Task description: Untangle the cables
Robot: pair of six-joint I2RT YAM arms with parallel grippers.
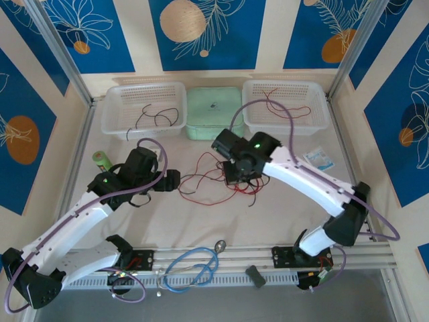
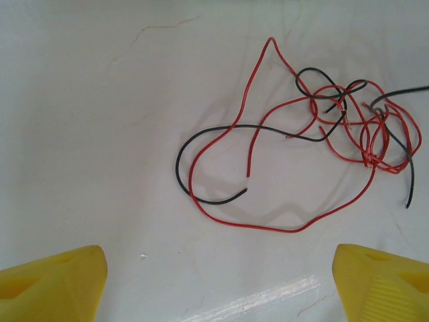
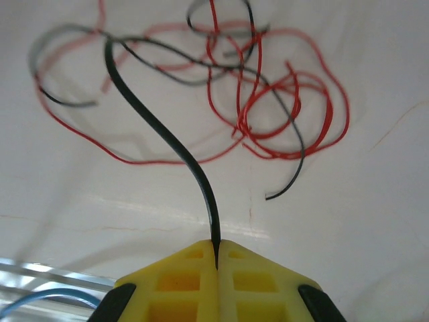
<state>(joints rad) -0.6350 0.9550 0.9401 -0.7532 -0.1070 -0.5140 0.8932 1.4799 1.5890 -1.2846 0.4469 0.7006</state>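
Right fingers [image 3: 188, 268] are clamped shut on the end of a black cable [image 3: 214, 231], pinched right at the tips. The strand curves out ahead of them into the knot. The rest of the cables [image 2: 369, 157], red and black, lie in a loose snarl on the table [image 2: 100, 134], just ahead of those closed fingers. Left fingers [image 2: 60, 282] stand wide apart with nothing between them. From their side the tangle lies ahead and off to the right, and one big red loop sags back toward them.

This reads as the pull-out step: one black end secured, the snarl not yet freed. The next move probably calls for a slow draw of that black strand away from the knot. The open left fingers would pin or pick a red loop, so the whole bundle doesn't just drag along.

As for writing, none can be read. A small white-and-blue packet [image 1: 318, 159] lies well out beyond the right fingers, its print too small to make out.
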